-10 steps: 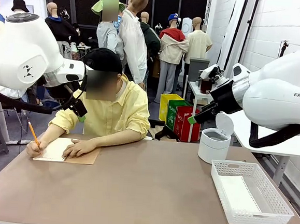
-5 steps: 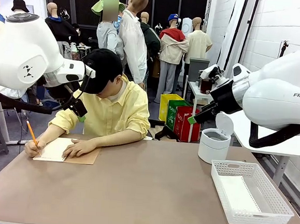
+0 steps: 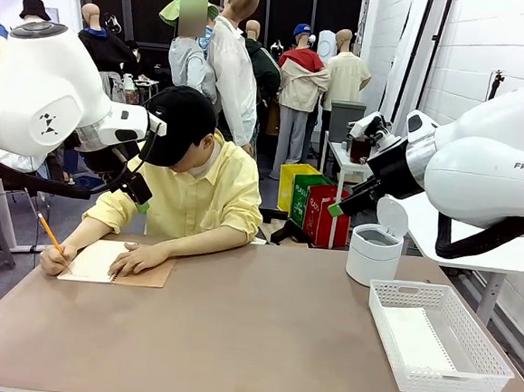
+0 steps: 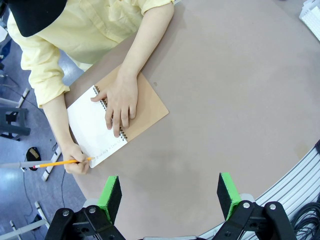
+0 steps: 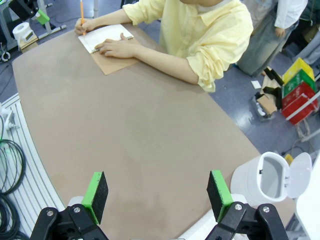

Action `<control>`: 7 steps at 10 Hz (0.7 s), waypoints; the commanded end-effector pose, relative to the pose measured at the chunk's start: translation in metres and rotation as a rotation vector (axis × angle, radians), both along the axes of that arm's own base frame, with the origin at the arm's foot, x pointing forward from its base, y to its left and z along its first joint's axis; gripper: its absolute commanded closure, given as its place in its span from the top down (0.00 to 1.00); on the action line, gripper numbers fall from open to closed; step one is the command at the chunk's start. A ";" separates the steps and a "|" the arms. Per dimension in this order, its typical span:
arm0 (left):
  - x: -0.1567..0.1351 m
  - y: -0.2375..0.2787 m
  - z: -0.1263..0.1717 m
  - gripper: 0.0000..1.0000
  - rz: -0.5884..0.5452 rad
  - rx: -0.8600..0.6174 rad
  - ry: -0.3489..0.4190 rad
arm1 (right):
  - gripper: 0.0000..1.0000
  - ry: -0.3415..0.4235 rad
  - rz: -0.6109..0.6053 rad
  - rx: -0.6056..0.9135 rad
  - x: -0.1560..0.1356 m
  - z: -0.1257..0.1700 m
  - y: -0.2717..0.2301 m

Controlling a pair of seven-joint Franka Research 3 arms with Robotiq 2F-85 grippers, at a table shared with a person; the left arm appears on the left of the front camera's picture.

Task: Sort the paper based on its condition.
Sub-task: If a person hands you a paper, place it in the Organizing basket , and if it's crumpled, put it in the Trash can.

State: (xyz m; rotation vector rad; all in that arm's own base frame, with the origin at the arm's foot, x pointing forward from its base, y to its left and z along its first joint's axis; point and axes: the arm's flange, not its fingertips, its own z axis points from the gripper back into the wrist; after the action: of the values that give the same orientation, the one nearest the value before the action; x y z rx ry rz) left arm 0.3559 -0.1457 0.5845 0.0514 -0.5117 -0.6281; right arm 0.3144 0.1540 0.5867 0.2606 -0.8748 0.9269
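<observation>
The left gripper (image 4: 168,184) is held released above the tabletop (image 4: 225,100), with nothing between its green pads. Ahead of it, off toward its left pad, a notebook (image 4: 149,102) is laid open, pressed flat by one hand (image 4: 120,102) of the person, while a pencil (image 4: 62,162) is put to the white page by the other hand (image 4: 76,165). The right gripper (image 5: 157,186) is likewise spread wide and empty over the tabletop. Just beside its right pad a bin (image 5: 247,187) is seen with its lid up. Below and to the right of that gripper a basket (image 3: 452,382) is set, in which what appears to be paper (image 3: 411,339) is laid flat.
</observation>
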 end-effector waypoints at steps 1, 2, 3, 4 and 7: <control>0.000 0.001 0.001 1.00 0.001 -0.004 -0.004 | 1.00 -0.002 -0.003 -0.005 0.000 0.000 0.001; 0.000 0.001 0.001 1.00 0.001 -0.004 -0.004 | 1.00 -0.002 -0.003 -0.005 0.000 0.000 0.001; 0.000 0.001 0.001 1.00 0.001 -0.004 -0.004 | 1.00 -0.002 -0.003 -0.005 0.000 0.000 0.001; 0.000 0.001 0.001 1.00 0.001 -0.004 -0.004 | 1.00 -0.002 -0.003 -0.005 0.000 0.000 0.001; 0.000 0.001 0.001 1.00 0.001 -0.004 -0.004 | 1.00 -0.002 -0.003 -0.005 0.000 0.000 0.001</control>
State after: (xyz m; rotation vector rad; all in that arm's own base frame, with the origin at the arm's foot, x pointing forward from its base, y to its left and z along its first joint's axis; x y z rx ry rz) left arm 0.3559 -0.1457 0.5845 0.0514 -0.5117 -0.6281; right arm 0.3144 0.1540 0.5867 0.2606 -0.8748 0.9269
